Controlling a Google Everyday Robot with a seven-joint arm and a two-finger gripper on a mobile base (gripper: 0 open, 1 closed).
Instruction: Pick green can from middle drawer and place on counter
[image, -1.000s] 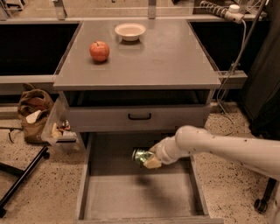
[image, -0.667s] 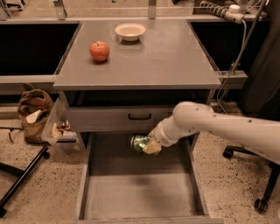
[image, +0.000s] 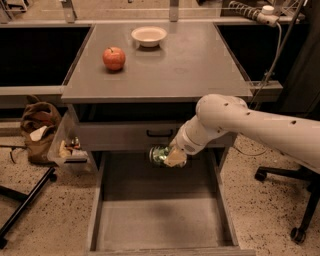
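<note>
I am at the carrying step. My gripper (image: 171, 156) pinches the green can (image: 158, 154), held on its side clear above the floor of the open middle drawer (image: 160, 225), just in front of the closed drawer front (image: 115, 136). The counter (image: 190, 65) lies at twelve o'clock from the can. Next, I judge, I must lift past its overhanging edge, then set the can down on bare top, away from the red apple (image: 114, 58) at eleven o'clock and the white bowl (image: 149, 36).

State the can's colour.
Shiny green can, in the gripper over the drawer; camera view.
</note>
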